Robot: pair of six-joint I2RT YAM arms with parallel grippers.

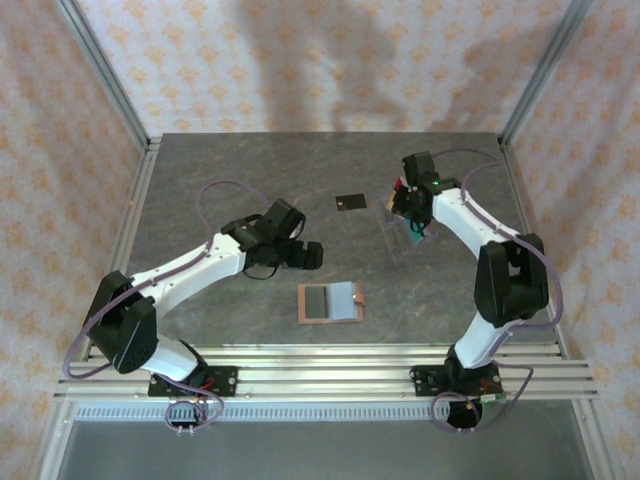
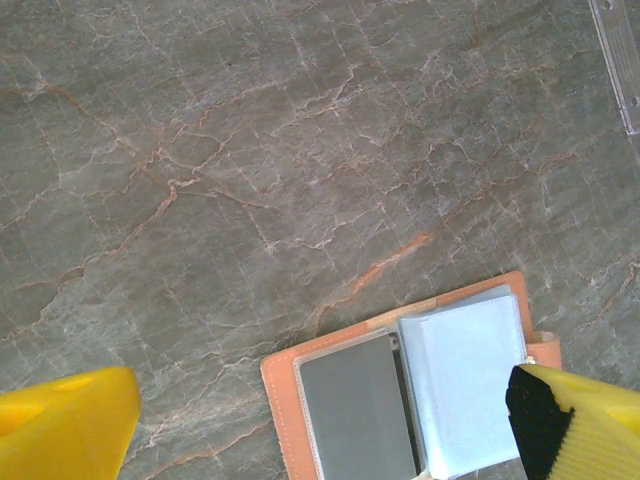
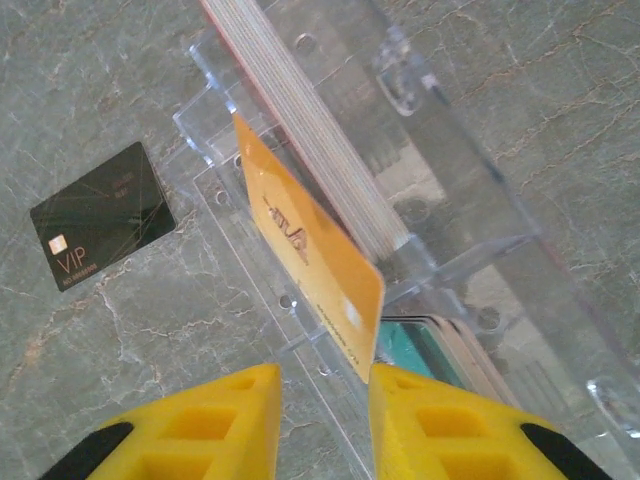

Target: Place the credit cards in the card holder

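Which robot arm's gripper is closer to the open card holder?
Left. The left gripper hovers open just behind the card holder. The right gripper is farther away, off to the back right at the clear card rack, straddling an orange card.

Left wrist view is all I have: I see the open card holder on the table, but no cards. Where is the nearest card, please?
Observer: A black card lies flat on the table, beyond the card holder, toward the far side.
Operator: And the other arm?
Observer: The right fingers stand on either side of an orange card that is upright in a clear rack. I cannot tell whether they pinch it.
Operator: Are more cards in this rack?
Observer: Yes, a pack of cards stands on edge beside the orange one.
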